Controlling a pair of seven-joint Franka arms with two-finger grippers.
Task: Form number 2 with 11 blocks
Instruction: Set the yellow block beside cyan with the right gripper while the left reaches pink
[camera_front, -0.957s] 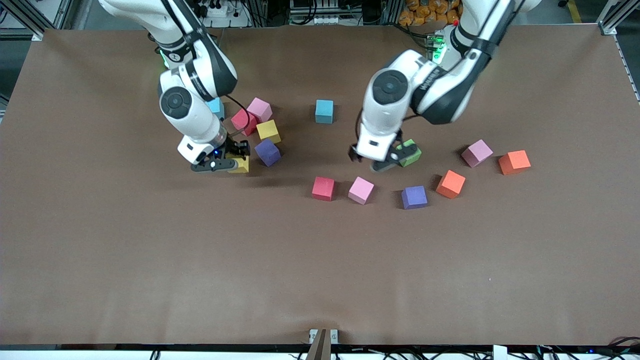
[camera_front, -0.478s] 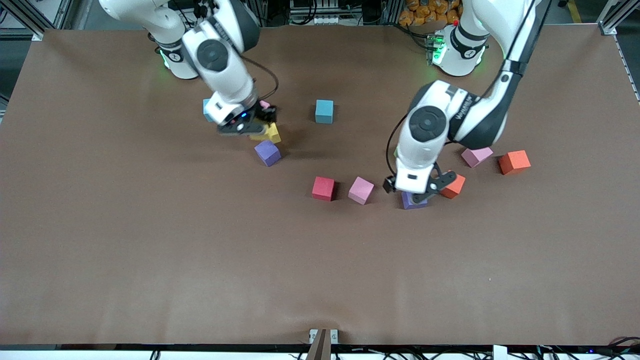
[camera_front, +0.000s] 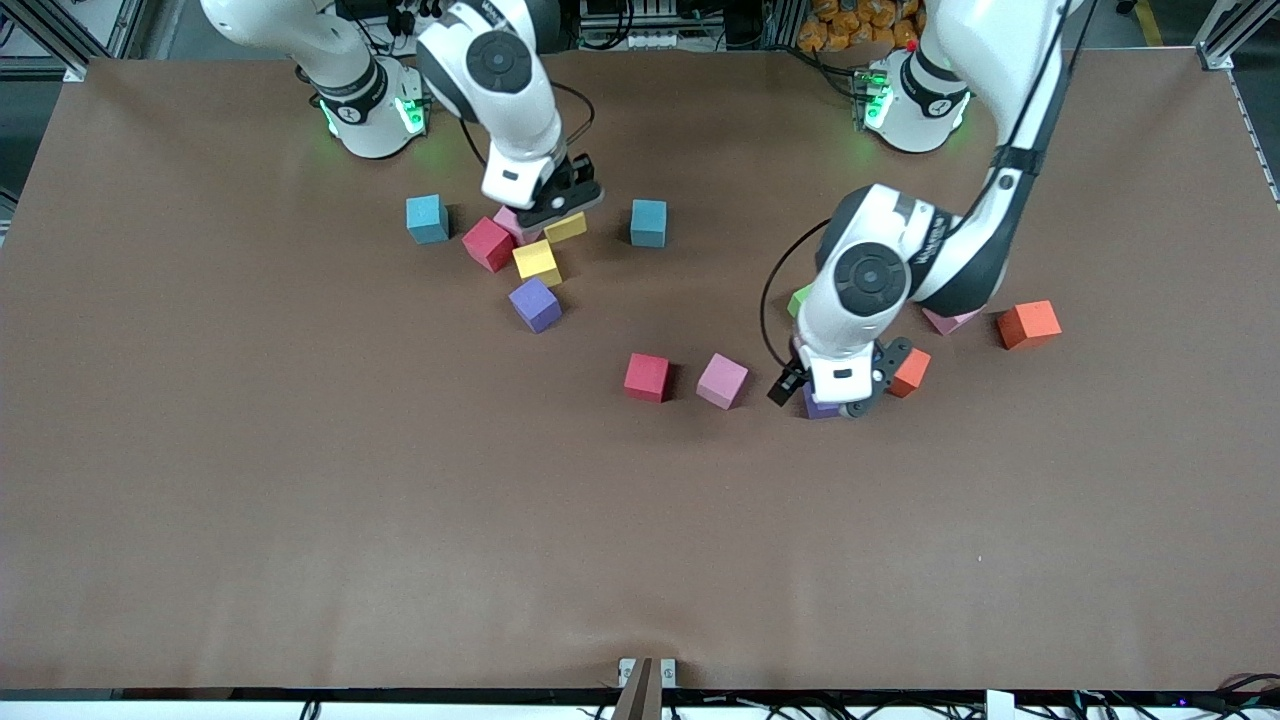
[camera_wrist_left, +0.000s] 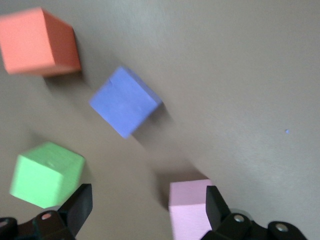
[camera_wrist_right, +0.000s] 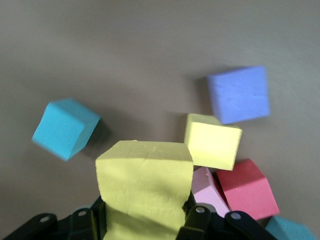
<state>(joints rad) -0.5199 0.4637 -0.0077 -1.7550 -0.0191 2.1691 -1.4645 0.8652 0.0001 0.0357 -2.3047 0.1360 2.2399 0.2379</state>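
Yellow foam is sitting clamped in your right gripper (camera_front: 560, 210): its fingers are pinching a yellow block (camera_wrist_right: 144, 187) in the air, over a cluster of a pink block (camera_wrist_right: 206, 192), a red block (camera_front: 488, 244), a second yellow block (camera_front: 537, 262) and a purple block (camera_front: 535, 305). Two blue blocks (camera_front: 427, 218) (camera_front: 648, 222) are lying on either side of that cluster. Your left gripper (camera_front: 838, 392) is hanging with fingers spread wide over another purple block (camera_wrist_left: 125, 101), with an orange block (camera_front: 911, 372) just beside it. A green block (camera_wrist_left: 46, 173) is lying near. No number 2 is standing on the table (camera_front: 400, 520) yet. No writing is readable on any block.
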